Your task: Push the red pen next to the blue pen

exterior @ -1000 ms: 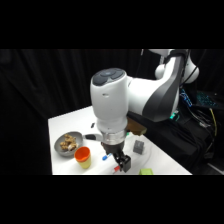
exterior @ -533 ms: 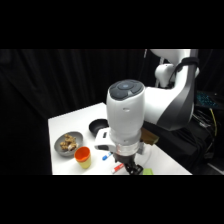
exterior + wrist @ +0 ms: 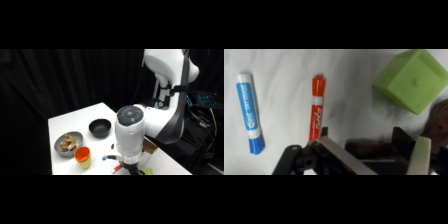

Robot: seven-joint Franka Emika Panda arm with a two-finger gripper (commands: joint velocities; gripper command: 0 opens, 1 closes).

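Red pen [image 3: 317, 107]: lies flat on the bench, well apart from the blue pen [image 3: 249, 111], roughly parallel.
Handling: probably light, stiff, round; may roll or pivot.
Contact: push broadside at mid-barrel.
Gripper [image 3: 374, 155]: fingers apart, empty, just beside the red pen's end.

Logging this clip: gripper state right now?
Gripper: open, holding nothing; one of its fingers sits at the red pen's near end.

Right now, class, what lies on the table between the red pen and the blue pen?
Nothing: in the wrist view only bare white table separates the red pen from the blue pen, which lie roughly parallel and apart.
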